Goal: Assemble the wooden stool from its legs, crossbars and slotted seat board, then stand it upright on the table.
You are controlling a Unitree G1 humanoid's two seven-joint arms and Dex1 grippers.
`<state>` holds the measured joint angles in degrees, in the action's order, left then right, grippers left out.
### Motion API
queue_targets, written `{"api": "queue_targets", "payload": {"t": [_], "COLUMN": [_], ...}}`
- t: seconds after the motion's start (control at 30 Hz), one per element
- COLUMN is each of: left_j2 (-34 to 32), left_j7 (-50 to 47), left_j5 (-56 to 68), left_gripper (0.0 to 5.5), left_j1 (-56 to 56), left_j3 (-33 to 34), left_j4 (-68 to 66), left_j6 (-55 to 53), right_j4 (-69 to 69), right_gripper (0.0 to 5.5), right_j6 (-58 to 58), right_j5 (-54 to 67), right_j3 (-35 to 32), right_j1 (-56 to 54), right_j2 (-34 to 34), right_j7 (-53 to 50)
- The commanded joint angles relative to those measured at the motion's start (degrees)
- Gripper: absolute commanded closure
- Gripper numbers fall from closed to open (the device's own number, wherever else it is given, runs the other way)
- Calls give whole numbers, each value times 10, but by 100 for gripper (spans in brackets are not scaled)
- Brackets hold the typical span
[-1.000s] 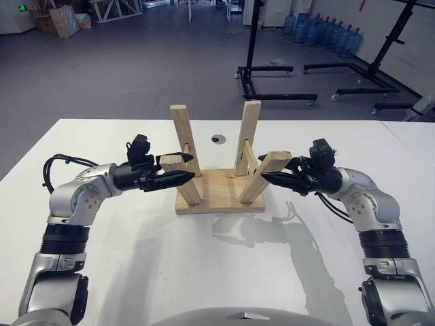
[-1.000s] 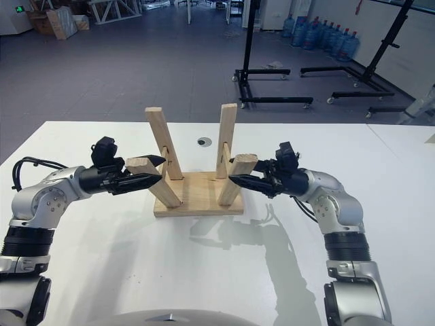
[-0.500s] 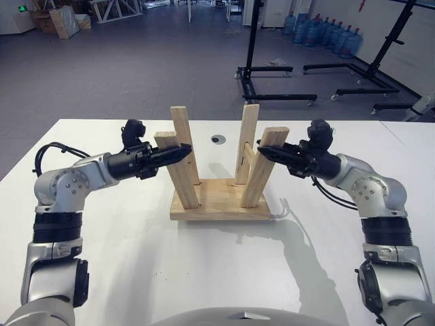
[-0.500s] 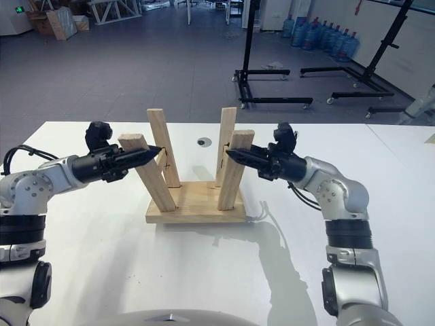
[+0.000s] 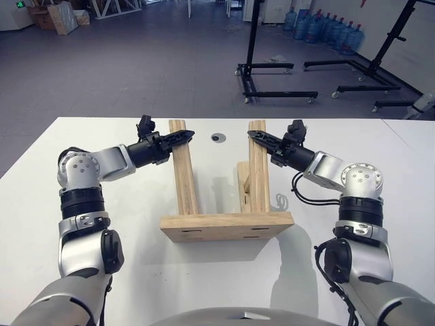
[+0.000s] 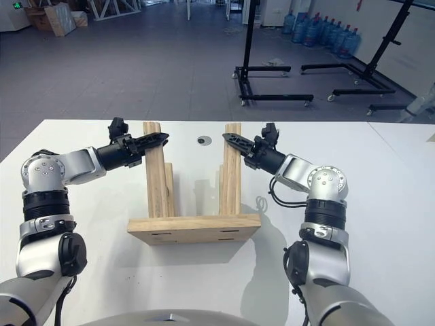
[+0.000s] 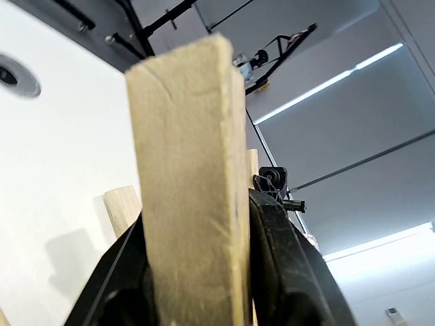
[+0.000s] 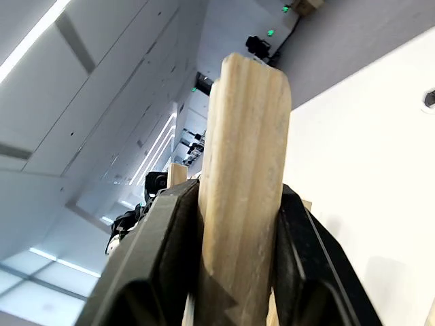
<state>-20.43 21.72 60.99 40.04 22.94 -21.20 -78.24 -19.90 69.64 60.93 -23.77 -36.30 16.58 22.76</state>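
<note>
Behind the white table (image 5: 204,285) is a hall with black wheeled stands (image 5: 272,81). The stool (image 5: 224,204) has its seat board (image 5: 228,227) nearest the robot, with its legs running away from it. The left gripper (image 5: 186,134) is clamped on the left leg (image 5: 185,173) at its far end, and the right gripper (image 5: 253,134) likewise on the right leg (image 5: 257,173).
</note>
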Motion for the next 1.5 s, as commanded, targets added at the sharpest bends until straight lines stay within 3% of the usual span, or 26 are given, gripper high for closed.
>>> {"api": "queue_targets", "payload": {"t": [0.03, 0.07, 0.13, 0.27, 0.53, 0.6, 0.67, 0.7, 0.77, 0.8, 0.83, 0.9, 0.97, 1.07, 1.3, 1.5], "left_j2": [0, -2, -3, -10, -37, -75, -151, -197, -290, -315, -317, -307, -302, -288, -216, -176], "left_j7": [-13, -10, 0, 13, 31, 48, 109, 184, 367, 459, 543, 644, 659, 625, 565, 499], "left_j5": [-54, -62, -62, -44, -70, -119, -202, -260, -344, -326, -296, -232, -195, -257, -370, -403], "left_gripper": [422, 422, 365, 309, 177, 142, 111, 96, 61, 61, 61, 61, 61, 61, 61, 61], "left_j1": [-34, -38, -38, -2, 98, 130, 131, 89, -97, -237, -388, -583, -646, -622, -584, -507], "left_j3": [-34, -37, -37, -10, 40, 41, 15, -26, -89, -61, -3, 73, 54, -49, -156, -196], "left_j4": [-28, -35, -34, -29, -130, -208, -279, -272, -186, -78, 48, 227, 323, 359, 364, 311], "left_j6": [-6, 4, 13, 20, 105, 200, 337, 422, 571, 576, 577, 543, 508, 571, 706, 742], "right_j4": [18, 22, 34, 39, -84, -170, -230, -212, -116, -69, 1, 107, 186, 242, 322, 287], "right_gripper": [414, 414, 351, 285, 133, 91, 54, 36, 13, 13, 13, 13, 13, 13, 13, 13], "right_j6": [2, 0, 1, -7, -90, -167, -264, -327, -491, -532, -533, -523, -517, -511, -496, -540], "right_j5": [-36, -36, -20, 17, -14, -63, -146, -202, -308, -330, -317, -274, -237, -222, -235, -290], "right_j3": [-1, -4, -18, -55, -86, -87, -48, -2, 89, 101, 73, 7, -4, 51, 139, 201], "right_j1": [39, 47, 54, 13, -83, -120, -113, -61, 144, 256, 376, 536, 596, 578, 518, 475], "right_j2": [-9, -14, -24, -23, 33, 97, 188, 235, 326, 358, 371, 363, 334, 314, 256, 207], "right_j7": [-68, -72, -80, -100, -76, -37, 68, 156, 374, 448, 510, 592, 619, 623, 568, 522]}}
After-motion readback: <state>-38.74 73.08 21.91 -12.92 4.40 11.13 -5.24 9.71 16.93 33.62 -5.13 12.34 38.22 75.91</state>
